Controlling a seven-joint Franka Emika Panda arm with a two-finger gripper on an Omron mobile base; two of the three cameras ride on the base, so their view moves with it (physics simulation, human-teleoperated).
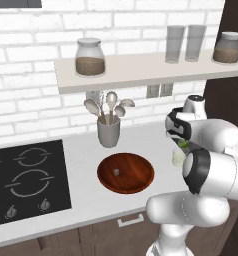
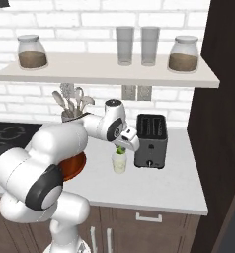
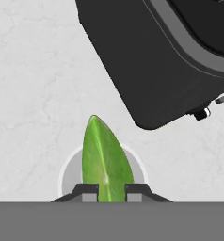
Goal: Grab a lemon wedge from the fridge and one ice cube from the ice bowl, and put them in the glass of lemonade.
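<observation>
The surface [image 2: 159, 188] carries the black toaster [image 2: 151, 141] at the right, near the dark tall cabinet side. Left of it lies the ice bowl [image 1: 125, 172], with one pale ice cube [image 1: 117, 171] resting inside, not yet taken. Between bowl and toaster stands the glass of lemonade [image 2: 119, 162], just beside the toaster's left face. The hand [image 2: 121, 148] hangs directly over the glass, its fingers pinching the lemon wedge [image 3: 106, 160], which points down toward the rim. To do this step well, I judge the wedge should be centred over the glass mouth and lowered close before the fingers spread, so it drops in without clipping the rim or bouncing toward the toaster.
</observation>
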